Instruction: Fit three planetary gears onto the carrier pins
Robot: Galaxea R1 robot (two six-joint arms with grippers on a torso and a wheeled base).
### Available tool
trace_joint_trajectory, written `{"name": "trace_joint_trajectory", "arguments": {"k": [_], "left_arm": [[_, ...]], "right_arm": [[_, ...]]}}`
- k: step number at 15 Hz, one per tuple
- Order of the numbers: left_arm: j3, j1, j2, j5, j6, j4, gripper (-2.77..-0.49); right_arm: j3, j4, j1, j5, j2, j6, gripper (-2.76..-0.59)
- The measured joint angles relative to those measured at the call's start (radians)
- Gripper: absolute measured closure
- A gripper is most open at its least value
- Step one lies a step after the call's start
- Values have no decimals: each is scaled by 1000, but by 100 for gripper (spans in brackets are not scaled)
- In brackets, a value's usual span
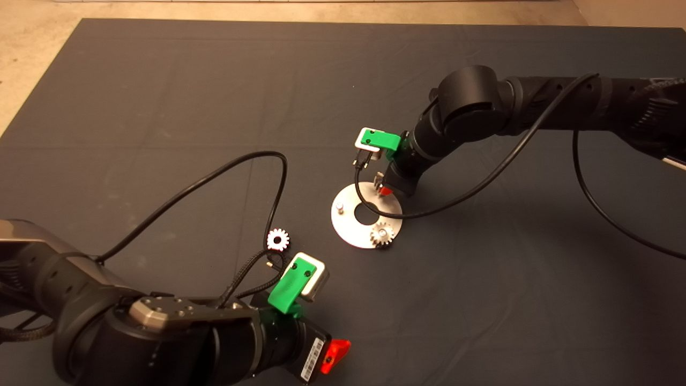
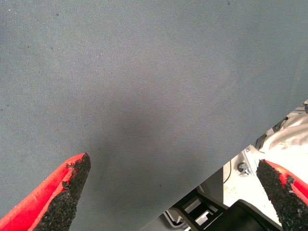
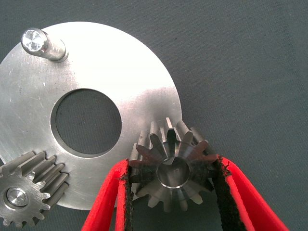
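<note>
Right gripper (image 3: 173, 192) around toothed steel gear (image 3: 172, 169) over shiny disc (image 3: 91, 72)

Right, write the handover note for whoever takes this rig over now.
Right gripper: shut on a planetary gear, over a pin at the carrier disc's edge; no pin shows in the gear's bore, so I cannot tell if it is fully seated.
Left gripper: open, empty, parked at the mat's near edge.
Done: one seated gear sits on its pin.
Left: finish the held gear, then fetch the loose gear lying on the mat beside the disc and fit it on the bare pin.
</note>
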Motion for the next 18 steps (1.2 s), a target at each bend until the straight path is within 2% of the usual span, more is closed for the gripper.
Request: {"name": "trace_joint_trajectory", "arguments": {"k": [4, 18], "left_arm": [[0, 0, 0, 0, 0, 0, -249], [0, 0, 0, 0, 0, 0, -249]], "right_arm": [[13, 0, -4, -7, 0, 0, -92], [17, -2, -8, -6, 0, 0, -92]]}}
